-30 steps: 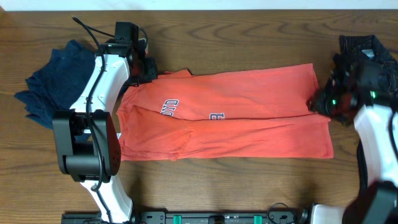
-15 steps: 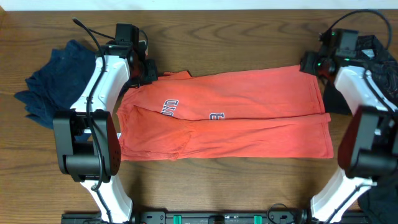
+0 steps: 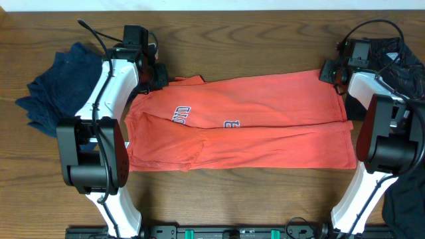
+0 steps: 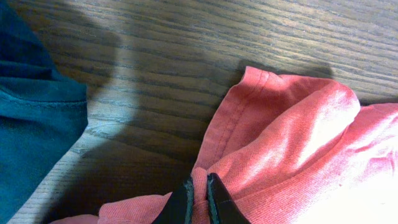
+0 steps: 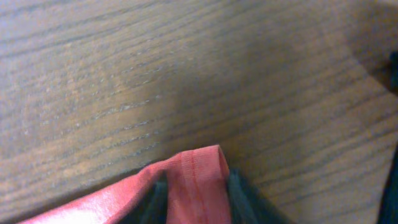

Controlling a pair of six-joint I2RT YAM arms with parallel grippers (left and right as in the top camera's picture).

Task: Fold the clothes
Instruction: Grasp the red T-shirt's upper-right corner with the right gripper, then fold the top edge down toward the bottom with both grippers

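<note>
The coral-red T-shirt point(image 3: 265, 113) is lying spread lengthwise across the middle of the wooden table point(image 3: 232, 199), its collar end pointing toward the left edge and its hem toward the right edge. Its near long side is lying doubled over onto the body, and the navy-and-white lettering point(image 3: 182, 114) is showing on the left half.

The left gripper point(image 3: 157, 75) is sitting at the shirt's far-left corner, close to the far edge of the table. In the left wrist view its fingers point(image 4: 214, 200) are pressing together on a small raised ridge of red fabric. A stitched sleeve edge is curling away just beyond them onto bare wood.

The right gripper point(image 3: 330, 72) is sitting at the shirt's far-right corner, also near the far edge. In the right wrist view its two dark fingers point(image 5: 249, 202) are flanking the stitched hem corner. The red cloth is filling the gap between them, and the jaws are closing on that corner. Only bare wood is showing past the tip of the hem.

A dark navy garment point(image 3: 56, 93) is lying crumpled near the far-left corner of the table, just beside the left arm and apart from the shirt. A black garment point(image 3: 406, 61) is lying at the far-right corner, behind the right arm.
</note>
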